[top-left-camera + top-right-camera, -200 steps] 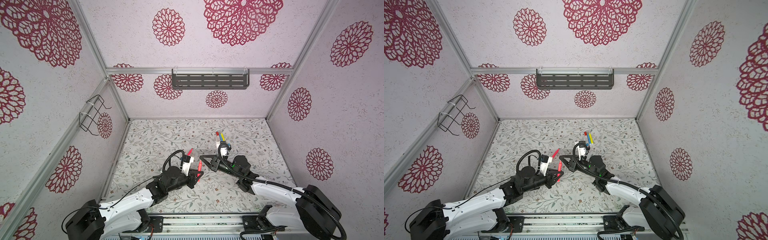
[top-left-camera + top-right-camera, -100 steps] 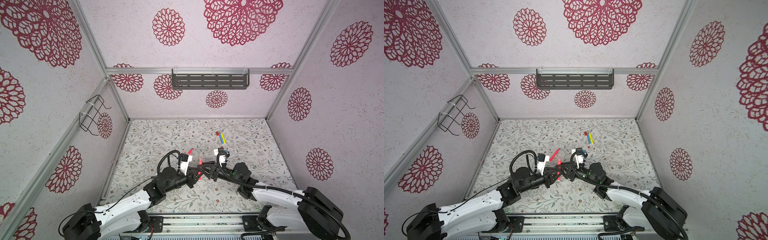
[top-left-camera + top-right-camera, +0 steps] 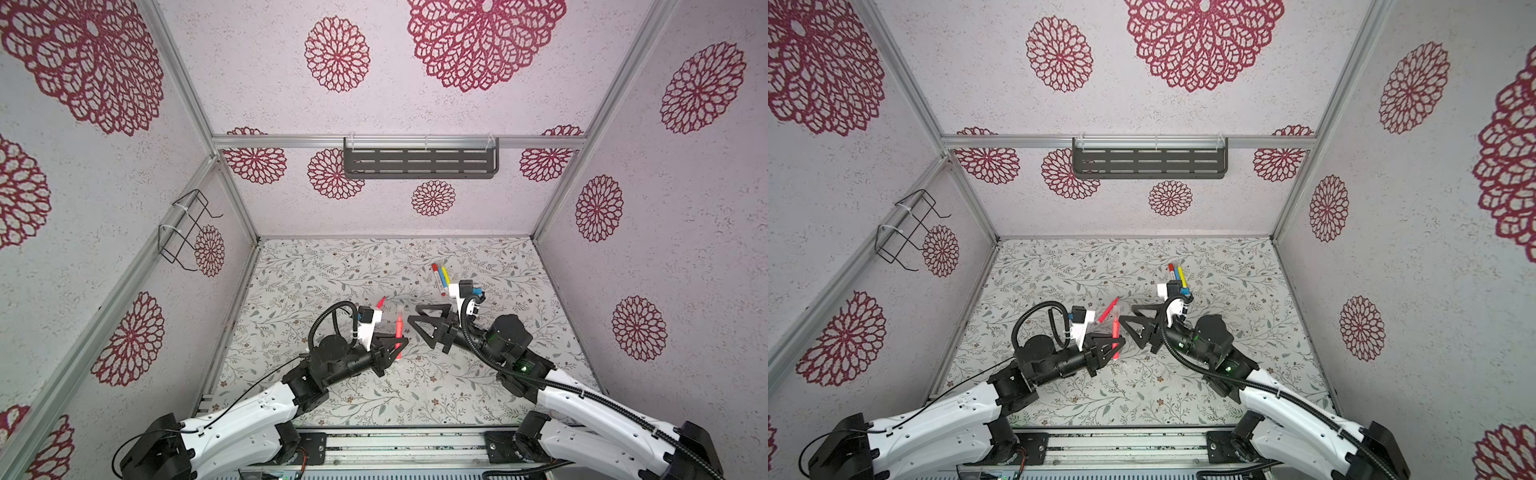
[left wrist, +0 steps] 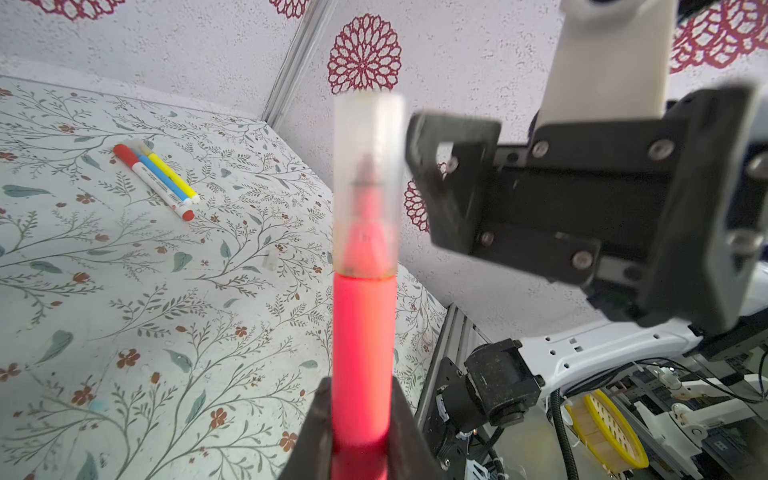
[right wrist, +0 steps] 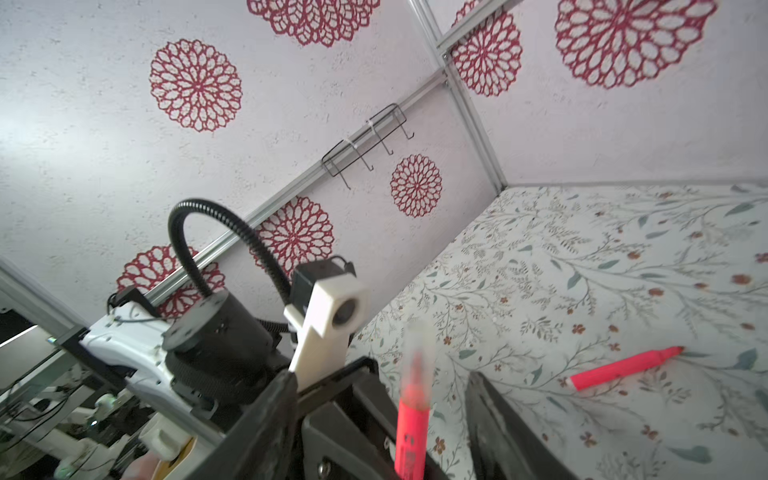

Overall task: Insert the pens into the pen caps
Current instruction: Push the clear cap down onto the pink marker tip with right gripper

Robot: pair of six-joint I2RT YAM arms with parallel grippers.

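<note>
Left tool (image 3: 397, 343) pinches smooth pinkish-red pen (image 3: 399, 328), translucent tubular cap (image 4: 368, 166) seated; right tool (image 3: 414, 313) spread; floral-print counter (image 3: 332, 270), textured walls (image 3: 415, 108).

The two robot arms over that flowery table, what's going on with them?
The left gripper holds a pinkish-red pen, with a clear see-through plastic cap seated over its tip. The right gripper stands open beside that cap, not gripping it. A second pinkish-red pen lies uncapped on the floral table, and a white pen, a blue pen and a yellow pen lie side by side farther back.
</note>
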